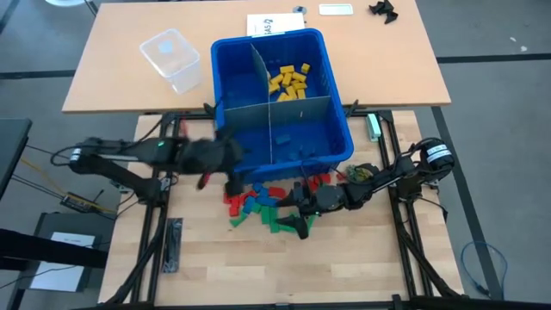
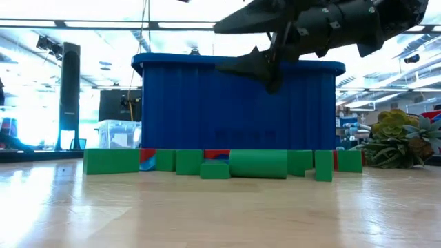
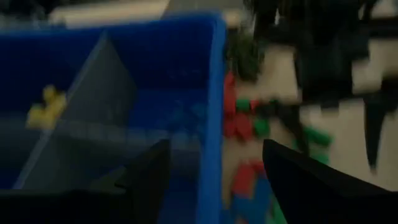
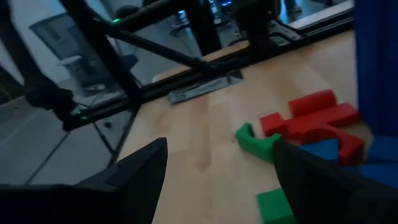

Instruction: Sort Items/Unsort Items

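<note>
A blue bin [image 1: 340,112] with grey dividers [image 1: 293,105] stands mid-table. Yellow blocks [image 1: 288,82] lie in its far right compartment. Red, green and blue blocks [image 1: 258,202] lie loose on the table along the bin's near wall, and they show in a row in the low view [image 2: 258,164]. My left gripper [image 3: 214,152] hovers open over the bin's near left corner [image 1: 225,164], holding nothing. My right gripper [image 4: 221,149] is open well above the table at the right end of the pile [image 1: 297,220], pointing toward the table's left, with red and green blocks [image 4: 311,118] ahead of it.
A clear plastic container [image 1: 170,58] and papers [image 1: 269,24] sit on the far table. A succulent plant [image 2: 400,138] stands at the right, beyond the blocks. Bare wood [image 1: 327,267] lies near the front edge.
</note>
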Controlling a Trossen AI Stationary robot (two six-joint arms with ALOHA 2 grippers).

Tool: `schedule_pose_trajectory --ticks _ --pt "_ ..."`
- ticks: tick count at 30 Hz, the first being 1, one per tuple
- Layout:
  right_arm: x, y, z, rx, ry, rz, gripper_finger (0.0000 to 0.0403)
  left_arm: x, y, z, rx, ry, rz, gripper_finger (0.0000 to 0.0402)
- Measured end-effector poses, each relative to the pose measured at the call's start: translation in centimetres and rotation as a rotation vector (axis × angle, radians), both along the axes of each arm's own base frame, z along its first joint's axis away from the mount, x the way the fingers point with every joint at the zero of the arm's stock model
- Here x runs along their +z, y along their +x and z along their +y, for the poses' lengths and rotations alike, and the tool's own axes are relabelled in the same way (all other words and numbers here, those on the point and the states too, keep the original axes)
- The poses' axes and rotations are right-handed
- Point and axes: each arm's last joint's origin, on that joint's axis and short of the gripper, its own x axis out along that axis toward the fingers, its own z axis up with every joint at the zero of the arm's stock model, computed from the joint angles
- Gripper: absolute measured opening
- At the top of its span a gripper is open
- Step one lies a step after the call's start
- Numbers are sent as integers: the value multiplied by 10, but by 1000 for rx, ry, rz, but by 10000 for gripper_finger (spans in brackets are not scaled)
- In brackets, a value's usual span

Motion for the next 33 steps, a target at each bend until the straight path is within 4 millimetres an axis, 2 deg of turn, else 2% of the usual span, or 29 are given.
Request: schedule_pose_trajectory --ticks 5,10,14,23,33 --pt "0 -1 5 25 -33 -4 291 -32 -28 -21 37 -76 8 249" --pt "0 -2 9 42 -53 -6 291 -71 -26 -25 61 -51 20 245" --pt "0 -3 10 51 -78 -6 291 -89 -23 -22 120 17 44 245" --pt "-1 -3 10 67 -181 -13 291 -97 -32 -2 311 189 151 245" --pt "-1 -3 8 29 -171 -13 291 -94 -34 5 320 254 185 245"
